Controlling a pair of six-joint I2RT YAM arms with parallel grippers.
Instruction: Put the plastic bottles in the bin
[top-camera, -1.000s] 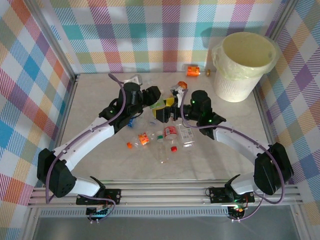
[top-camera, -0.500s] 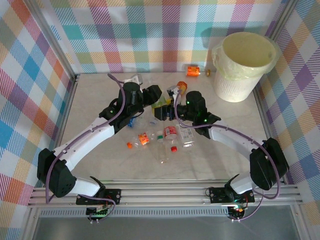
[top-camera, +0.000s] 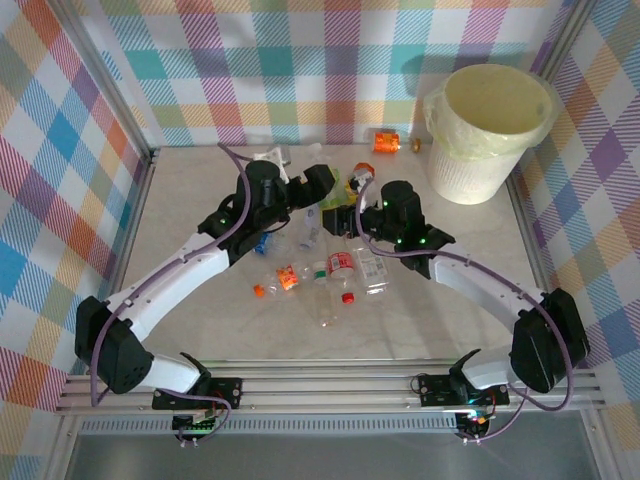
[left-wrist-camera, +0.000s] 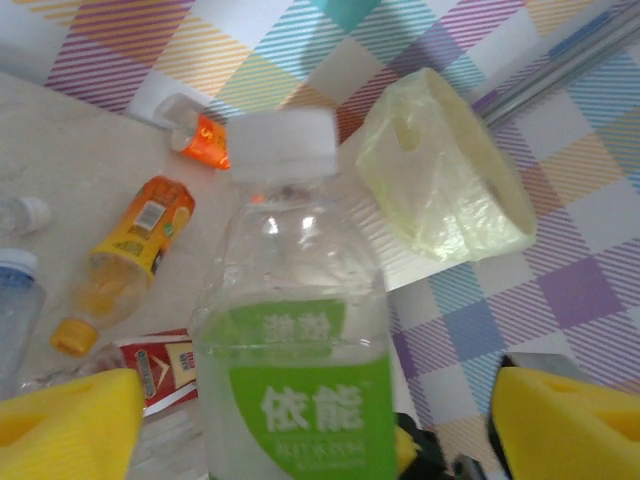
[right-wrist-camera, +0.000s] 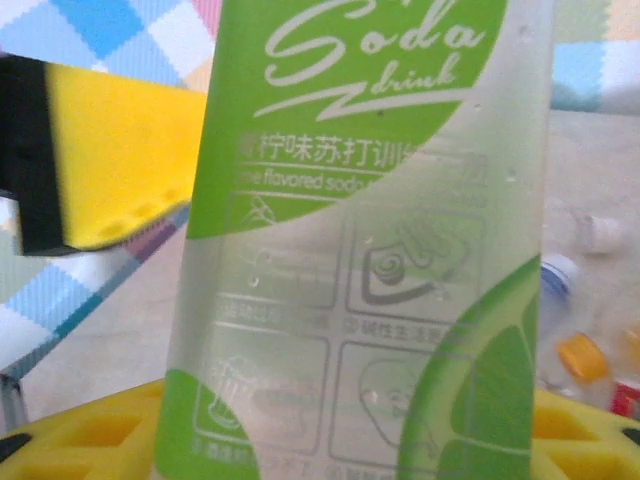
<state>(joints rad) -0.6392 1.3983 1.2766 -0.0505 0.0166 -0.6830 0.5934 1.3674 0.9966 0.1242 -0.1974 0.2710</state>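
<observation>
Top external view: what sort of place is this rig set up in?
Most likely a purpose-built test booth, not a home: plaid panels wall in the table on three sides, the arms bolt to an aluminium rail, and crushed plastic bottles lie strewn near a lined bin.

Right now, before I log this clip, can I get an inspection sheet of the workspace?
Surface: pale table, bottles strewn across its middle.
Job's things: green-label bottle held up between the arms; loose bottles lying mid-table; orange bottle by the back wall; bin upright at far right, bag-lined.
Clutter: small white piece by the back wall, unclear what.
Hands: left hand open, clear of the green-label bottle on both sides; right hand shut on it.
Cables: purple cables run along both arms.
Surroundings: plaid walls on three sides; metal rail at the near edge.
</observation>
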